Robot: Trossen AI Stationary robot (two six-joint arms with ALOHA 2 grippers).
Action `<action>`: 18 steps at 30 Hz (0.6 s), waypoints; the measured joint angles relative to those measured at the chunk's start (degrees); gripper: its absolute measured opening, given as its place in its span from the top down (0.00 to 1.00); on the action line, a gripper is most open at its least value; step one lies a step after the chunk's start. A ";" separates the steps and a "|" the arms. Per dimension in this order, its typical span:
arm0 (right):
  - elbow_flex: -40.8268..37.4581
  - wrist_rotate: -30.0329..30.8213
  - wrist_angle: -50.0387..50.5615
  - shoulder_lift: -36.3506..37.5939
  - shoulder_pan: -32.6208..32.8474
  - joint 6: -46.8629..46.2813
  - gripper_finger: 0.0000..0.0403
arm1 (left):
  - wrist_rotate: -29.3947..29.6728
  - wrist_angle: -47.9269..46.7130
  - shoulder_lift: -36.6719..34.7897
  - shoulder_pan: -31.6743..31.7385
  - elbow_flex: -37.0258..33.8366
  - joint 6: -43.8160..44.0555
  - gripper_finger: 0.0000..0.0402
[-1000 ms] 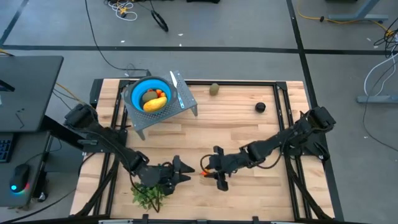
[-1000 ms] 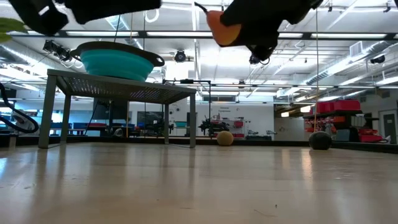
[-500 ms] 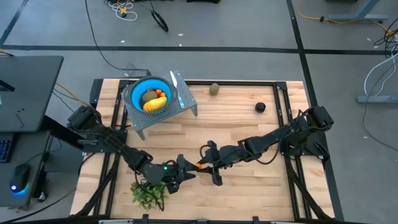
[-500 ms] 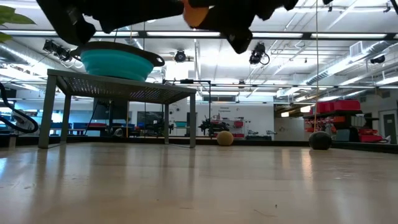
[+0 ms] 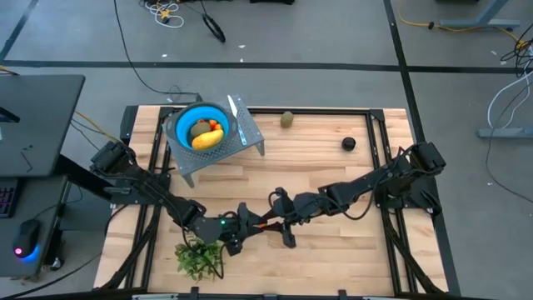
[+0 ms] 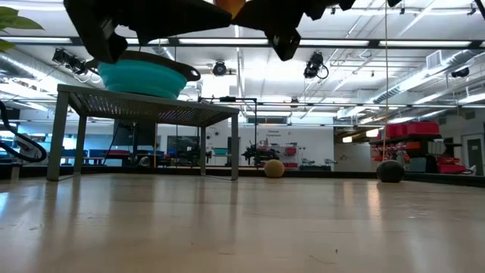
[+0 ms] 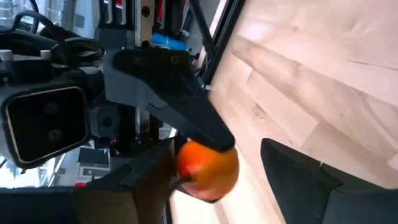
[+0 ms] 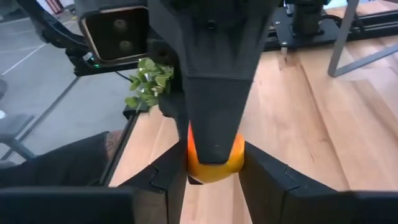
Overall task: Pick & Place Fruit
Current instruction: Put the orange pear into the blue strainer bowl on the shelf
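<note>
- The right gripper [image 5: 275, 222] hangs above the wooden table [image 5: 333, 158], well in front of the blue bowl [image 5: 202, 127], its fingers closed on a small orange fruit [image 8: 214, 155].
- The left gripper [image 5: 250, 223] meets it nose to nose; its fingers [image 7: 186, 109] bracket the same orange fruit, and whether they press it cannot be told.
- The bowl sits on a small metal stand [image 5: 218, 157] and holds a yellow-orange piece [image 5: 207, 139] and an olive oval [image 5: 201, 127].
- An olive-brown oval [image 5: 286, 119] and a dark ball [image 5: 348, 143] lie on the table beyond the bowl's right side, well apart.
- A green sprig [image 5: 198, 260] lies just beside the left gripper.
</note>
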State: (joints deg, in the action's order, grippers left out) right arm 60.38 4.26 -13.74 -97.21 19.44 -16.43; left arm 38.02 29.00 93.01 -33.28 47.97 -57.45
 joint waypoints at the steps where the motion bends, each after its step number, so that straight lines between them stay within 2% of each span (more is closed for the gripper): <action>1: 0.00 0.11 0.16 0.00 -0.04 0.00 0.66 | 0.22 -0.02 0.00 0.00 0.00 0.00 0.39; 9: -0.02 0.41 0.12 0.00 -0.24 0.00 0.66 | 0.29 0.31 0.00 0.00 0.00 0.07 0.49; 18: -0.02 1.48 0.29 0.00 -0.37 0.53 0.66 | -0.41 1.06 0.00 0.02 0.00 1.78 0.56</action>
State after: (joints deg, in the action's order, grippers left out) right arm 60.36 5.73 -13.45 -97.21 19.07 -15.90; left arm 37.62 30.06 93.01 -33.26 47.97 -55.67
